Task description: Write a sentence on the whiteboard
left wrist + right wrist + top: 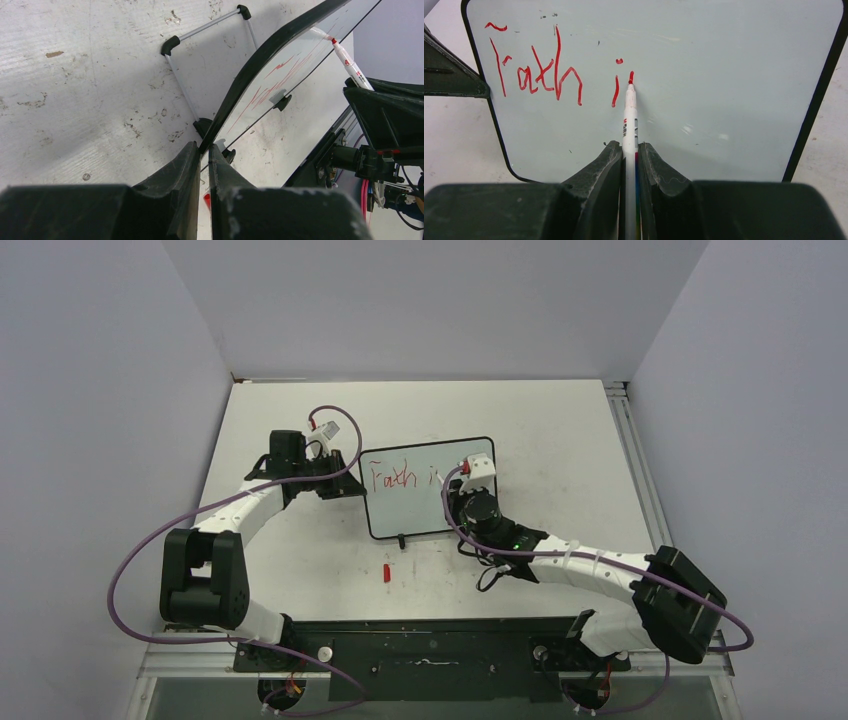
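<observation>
The whiteboard (420,512) stands tilted at the table's middle, with a black frame (260,55). The sentence (396,478) reads about "Faith i" in red (539,75). My right gripper (456,492) is shut on a white marker (629,115), which runs out between the fingertips (628,146). Its red tip touches the board just right of the "i". The marker also shows in the left wrist view (350,65). My left gripper (345,485) is shut on the board's left edge, its fingertips (202,147) pinching the frame.
A red marker cap (386,572) lies on the tabletop in front of the board. The board's wire stand (182,90) props it from behind. Grey walls enclose the table on three sides. The arm bases stand at the near edge.
</observation>
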Robot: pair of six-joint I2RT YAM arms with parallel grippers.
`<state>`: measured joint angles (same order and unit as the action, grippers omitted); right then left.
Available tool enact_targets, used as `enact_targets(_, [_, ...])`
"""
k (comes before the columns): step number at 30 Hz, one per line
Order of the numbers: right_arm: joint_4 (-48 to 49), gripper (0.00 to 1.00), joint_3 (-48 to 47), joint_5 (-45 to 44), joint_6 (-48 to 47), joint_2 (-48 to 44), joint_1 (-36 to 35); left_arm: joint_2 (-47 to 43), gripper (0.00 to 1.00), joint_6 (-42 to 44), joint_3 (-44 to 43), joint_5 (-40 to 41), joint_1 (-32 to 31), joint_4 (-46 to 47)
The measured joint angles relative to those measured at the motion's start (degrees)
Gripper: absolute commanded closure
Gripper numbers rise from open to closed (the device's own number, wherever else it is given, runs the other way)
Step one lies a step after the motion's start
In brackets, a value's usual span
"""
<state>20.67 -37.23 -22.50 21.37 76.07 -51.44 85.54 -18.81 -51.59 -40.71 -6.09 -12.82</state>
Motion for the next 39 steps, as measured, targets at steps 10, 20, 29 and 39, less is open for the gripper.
enact_targets(10, [0.2,0.95,2.0,0.2,1.8,-0.2,-1.0,0.0,0.92,0.0,0.0,0.0,0.0,0.0])
enact_targets(20, [-0.4,0.95,2.0,-0.2,1.9,-0.2,-1.6,0.0,0.92,0.0,0.0,0.0,-0.1,0.0])
enact_targets(29, [-0.3,0.95,2.0,-0.8,1.5,-0.2,-1.9,0.0,0.92,0.0,0.0,0.0,-0.1,0.0])
enact_targets(39, [0.5,0.95,1.7,-1.8,0.1,-0.2,-1.4,0.0,0.94,0.0,0.0,0.0,-0.1,0.0])
